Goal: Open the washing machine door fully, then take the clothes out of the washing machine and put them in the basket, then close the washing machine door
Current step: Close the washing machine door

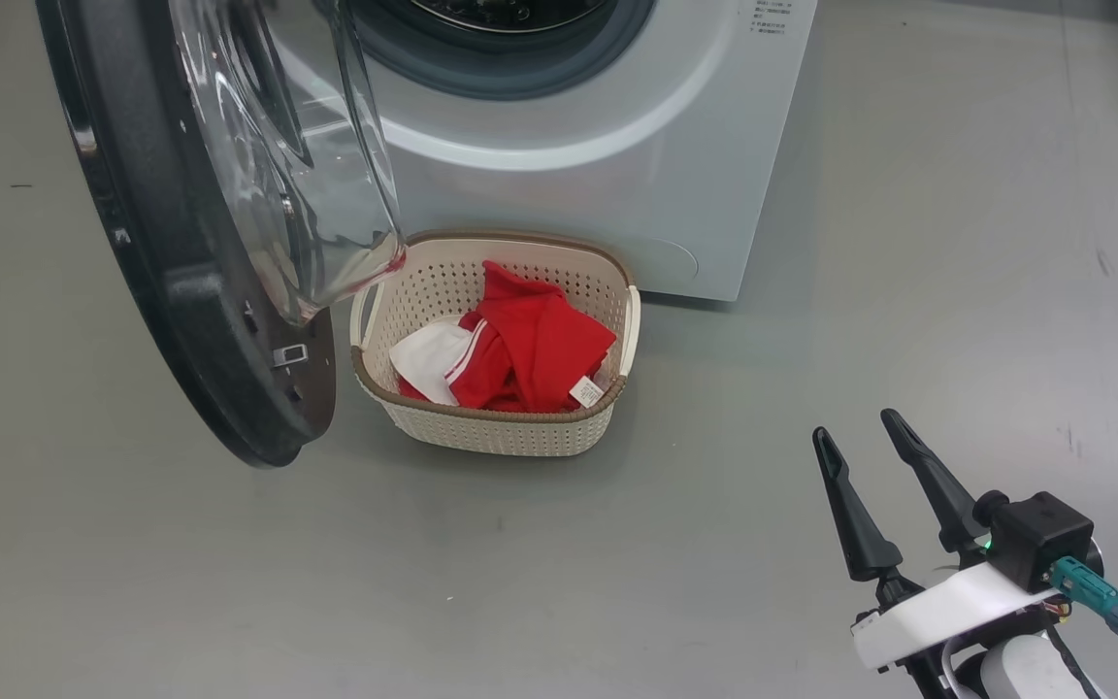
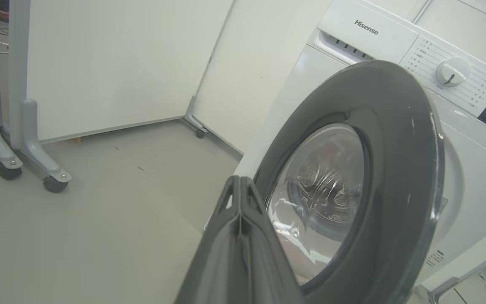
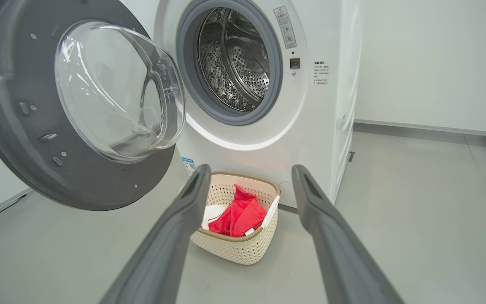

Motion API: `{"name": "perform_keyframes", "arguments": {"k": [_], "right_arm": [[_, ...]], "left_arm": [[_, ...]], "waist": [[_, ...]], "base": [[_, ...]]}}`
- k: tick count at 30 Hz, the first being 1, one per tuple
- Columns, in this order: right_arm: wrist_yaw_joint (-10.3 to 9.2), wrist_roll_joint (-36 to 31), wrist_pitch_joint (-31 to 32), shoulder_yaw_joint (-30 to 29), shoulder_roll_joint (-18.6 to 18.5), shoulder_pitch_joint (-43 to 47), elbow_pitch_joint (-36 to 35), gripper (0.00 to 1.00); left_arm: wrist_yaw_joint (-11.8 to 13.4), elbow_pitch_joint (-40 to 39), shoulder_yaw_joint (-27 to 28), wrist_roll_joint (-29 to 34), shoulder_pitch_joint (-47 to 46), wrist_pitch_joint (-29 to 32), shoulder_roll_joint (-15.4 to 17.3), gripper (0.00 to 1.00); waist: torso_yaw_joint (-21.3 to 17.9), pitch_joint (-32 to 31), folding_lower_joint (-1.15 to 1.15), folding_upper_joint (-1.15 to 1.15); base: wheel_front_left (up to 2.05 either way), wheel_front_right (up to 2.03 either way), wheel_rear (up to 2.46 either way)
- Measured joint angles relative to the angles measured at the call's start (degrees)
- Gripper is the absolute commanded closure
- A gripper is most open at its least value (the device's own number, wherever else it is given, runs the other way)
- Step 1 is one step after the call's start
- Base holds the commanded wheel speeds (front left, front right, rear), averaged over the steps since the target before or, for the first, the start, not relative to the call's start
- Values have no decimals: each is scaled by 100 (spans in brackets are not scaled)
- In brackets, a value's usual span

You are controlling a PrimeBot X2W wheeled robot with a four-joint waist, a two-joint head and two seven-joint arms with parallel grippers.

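Gaping right jaws, left jaws together, empty

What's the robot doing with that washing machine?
It's doing laundry. The red clothes lie in the basket on the floor in front of the washing machine. The washing machine door hangs wide open. The left gripper is shut, its tips by the door's outer face, likely to push it closed; whether it touches is unclear. The right gripper is open and holds nothing.
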Motion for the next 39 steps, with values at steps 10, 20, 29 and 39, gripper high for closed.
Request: {"name": "perform_keyframes", "arguments": {"k": [10, 20, 29, 39], "right_arm": [[0, 2, 0, -36, -41, -17, -13, 0], [0, 13, 0, -89, -45, -43, -20, 0], [0, 44, 0, -90, -41, -102, -1, 0], [0, 44, 0, -77, -23, -117, 32, 0]], "left_arm": [[957, 500, 654, -1410, -831, 1002, -586, 100], [1009, 1018, 1226, -2331, -1291, 1715, -1047, 100], [1005, 1861, 1425, -2641, -1359, 2438, -1211, 100], [1005, 2361, 1712, -3176, -1715, 2938, -1313, 100]], "waist": [[-155, 112, 0, 0], [-210, 143, 0, 0], [-212, 74, 0, 0], [-231, -21, 0, 0]], "base": [[0, 0, 0], [0, 0, 0], [0, 0, 0], [0, 0, 0]]}}
